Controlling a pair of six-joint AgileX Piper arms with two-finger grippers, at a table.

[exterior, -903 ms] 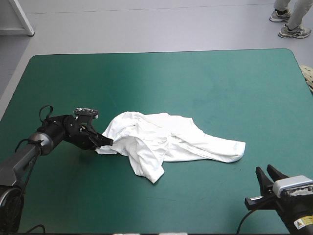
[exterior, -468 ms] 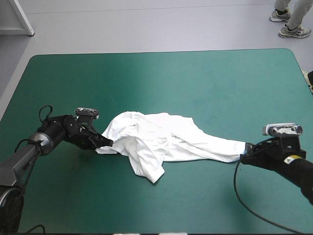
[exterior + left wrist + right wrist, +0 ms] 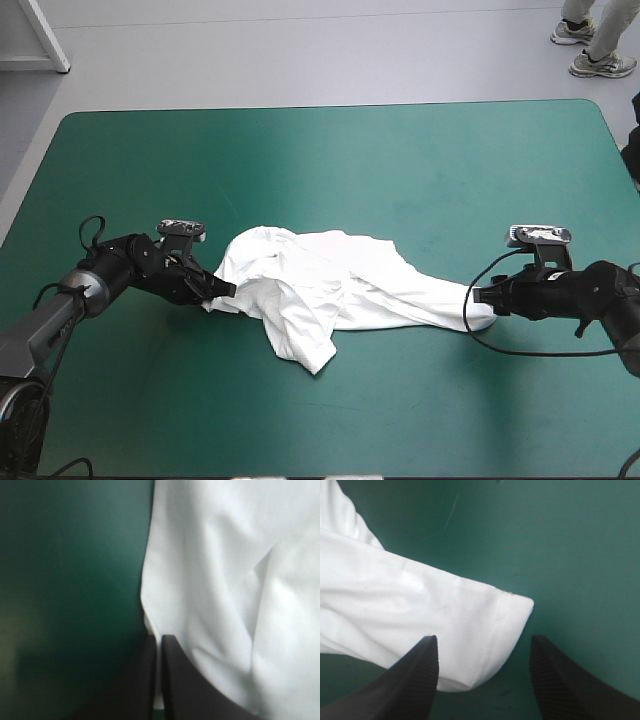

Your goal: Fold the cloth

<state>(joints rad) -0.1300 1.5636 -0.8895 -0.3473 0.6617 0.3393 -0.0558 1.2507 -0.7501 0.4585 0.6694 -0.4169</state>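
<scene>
Here's the white T-shirt [image 3: 340,290], a crumpled heap on the teal-green worktop [image 3: 350,150], lying a little nearer the front edge than the far one and roughly midway between the two arms. It's bunched and ridged at its left side, a loose flap spills toward the front edge, and one long tongue of fabric stretches out to the right. Over on the left, the left jaws are down low at the heap's left edge, touching it, and the left wrist view settles it: the two black fingers [image 3: 175,685] are all but together with a thin sliver of white pinched between them, so they are clamped on the T-shirt [image 3: 230,580], right at its border where cloth meets bare cover. Ahead of those fingers the fabric fills the view in soft folds, teal-green beside it. Now to the right: the right jaws sit at the tip of that long tongue, low over the worktop, and they are spread wide. In the right wrist view the black fingers [image 3: 410,685] stand well apart, and the T-shirt's [image 3: 410,605] hemmed end, with a line of stitching running along its edge, reaches in between them. One fingertip overlaps the white cloth, the other is over bare teal-green just beside the hem's rounded corner. Nothing is gripped on this side.
</scene>
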